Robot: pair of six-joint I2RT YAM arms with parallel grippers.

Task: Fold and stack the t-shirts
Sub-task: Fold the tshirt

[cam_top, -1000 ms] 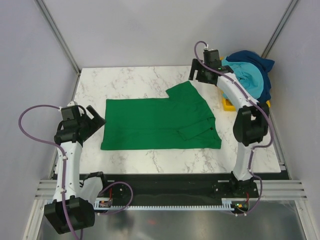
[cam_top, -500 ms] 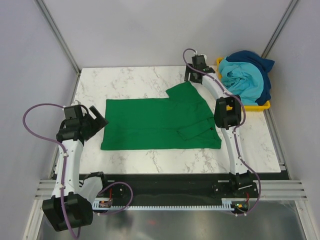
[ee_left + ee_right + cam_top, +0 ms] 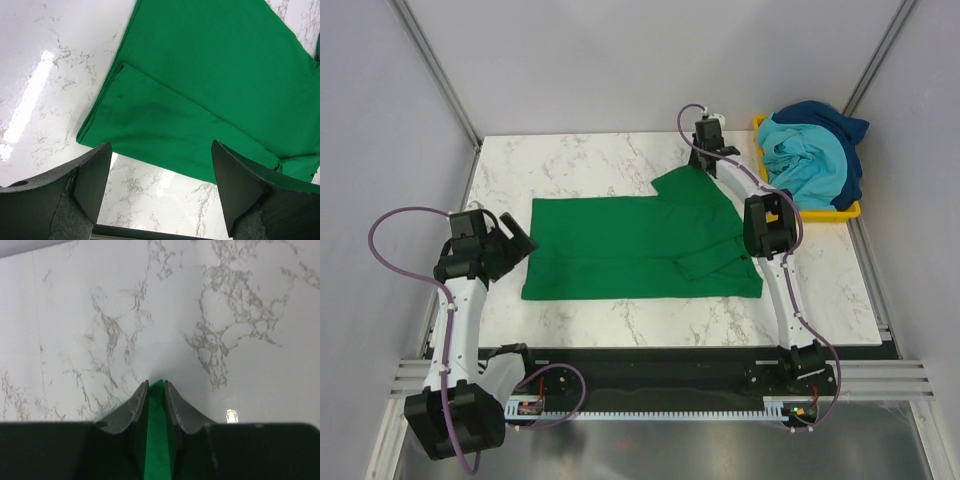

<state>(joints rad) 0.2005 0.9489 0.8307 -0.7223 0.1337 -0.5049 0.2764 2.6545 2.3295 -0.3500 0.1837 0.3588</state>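
**Fold station: one green t-shirt laid out, a gripper at each end**

1. Green t-shirt point(image 3: 640, 245) point(image 3: 210, 75). It lay flat across the middle of the marble counter point(image 3: 590, 160), with its long sides parallel to the near edge. A strip along one long side was doubled over onto the body, and the left wrist view showed that layered edge plainly. One sleeve point(image 3: 692, 187) pointed toward the far right corner.

2. Right gripper point(image 3: 704, 152) point(image 3: 156, 385). It sat at the tip of that sleeve, toward the far edge of the counter. Its fingers point(image 3: 134, 407) were drawn almost together, with a thin strip of green cloth pinched between them.

3. Left gripper point(image 3: 512, 240) point(image 3: 161, 150). It was near the left edge of the counter, just beside the shirt's left end. Its jaws were spread wide and held nothing. They were held above the cloth, not touching it.

4. Yellow bin point(image 3: 820, 213). It stood at the far right corner and held a loose heap of unfolded shirts. A teal t-shirt point(image 3: 798, 158) was in front, with a navy t-shirt point(image 3: 832, 115) draped over the back and right side.
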